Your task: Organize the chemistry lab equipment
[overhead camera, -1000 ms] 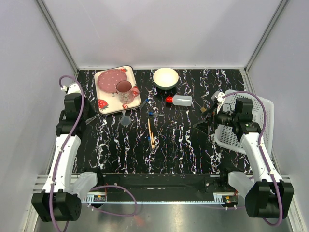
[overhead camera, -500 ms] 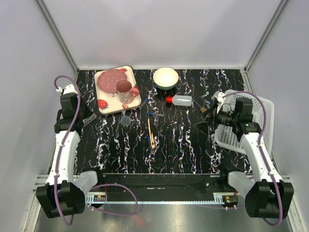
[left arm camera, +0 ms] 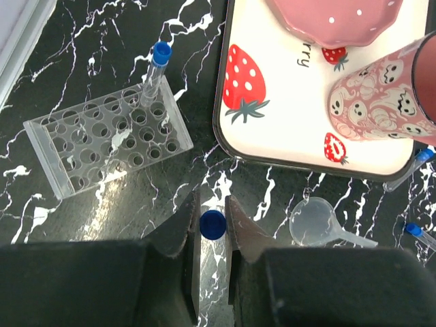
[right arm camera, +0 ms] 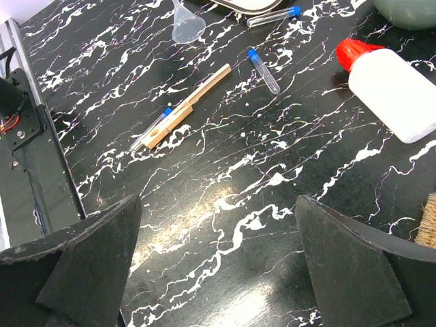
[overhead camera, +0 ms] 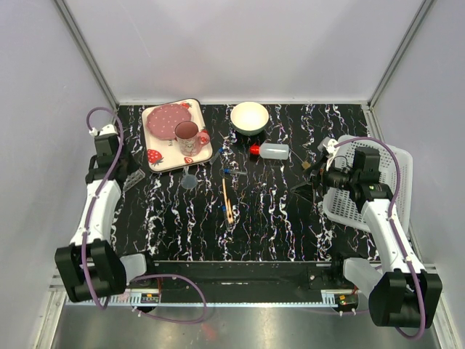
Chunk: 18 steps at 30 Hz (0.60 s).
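Since the earlier overhead frame the left arm [overhead camera: 98, 207] has swung its elbow toward the back, and its wrist sits slightly higher in the frame. The right arm [overhead camera: 385, 225] and the loose things have not shifted.

The left jaws are clenched on a blue-capped tube [left arm camera: 213, 225], cap up, at the bottom centre of the left wrist view. The clear grid rack [left arm camera: 105, 139] lies to the upper left of them on the counter [overhead camera: 290, 218], with a second tube [left arm camera: 155, 71] standing in a hole at its far edge. The tiny clear funnel [left arm camera: 312, 221] lies just below the strawberry-print tray [left arm camera: 272, 116], which carries the pink mug [left arm camera: 381, 102].

The right jaws are spread wide with nothing between them, above bare counter. In the right wrist view the red-capped bottle [right arm camera: 392, 85] lies on its side at the upper right. The wooden stick [right arm camera: 194, 102] lies left of centre with a tube [right arm camera: 151, 129] alongside it. Brush bristles [right arm camera: 428, 221] show at the right edge.
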Tool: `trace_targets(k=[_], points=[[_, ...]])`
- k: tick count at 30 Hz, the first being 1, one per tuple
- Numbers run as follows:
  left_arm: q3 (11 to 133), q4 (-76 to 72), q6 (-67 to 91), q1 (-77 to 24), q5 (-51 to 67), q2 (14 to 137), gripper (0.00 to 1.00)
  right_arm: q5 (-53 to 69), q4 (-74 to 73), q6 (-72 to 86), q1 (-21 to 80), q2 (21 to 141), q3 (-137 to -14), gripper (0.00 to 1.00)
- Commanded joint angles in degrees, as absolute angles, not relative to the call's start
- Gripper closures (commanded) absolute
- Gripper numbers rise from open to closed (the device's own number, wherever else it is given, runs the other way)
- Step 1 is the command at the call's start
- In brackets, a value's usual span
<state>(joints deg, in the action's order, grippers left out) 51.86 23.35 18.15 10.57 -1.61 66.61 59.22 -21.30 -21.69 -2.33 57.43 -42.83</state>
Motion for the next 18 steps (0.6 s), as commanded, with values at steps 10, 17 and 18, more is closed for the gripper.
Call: trace_targets(k=[10, 17, 18], points=[[55.8, 11.8, 16.5, 12.2, -11.6, 75.7, 0.89, 60.3, -22.0, -22.9, -2.6, 59.8, -45.3, 0.0], [55.6, 6.3, 16.7, 13.2, -14.0, 80.9, 0.89, 60.2, -22.7, -23.1, -2.6, 60.8, -45.9, 0.0], [55.8, 6.0, 16.6, 13.3, -13.9, 81.5, 0.89, 60.3, -22.8, -23.0, -2.6, 60.9, -46.0, 0.0]])
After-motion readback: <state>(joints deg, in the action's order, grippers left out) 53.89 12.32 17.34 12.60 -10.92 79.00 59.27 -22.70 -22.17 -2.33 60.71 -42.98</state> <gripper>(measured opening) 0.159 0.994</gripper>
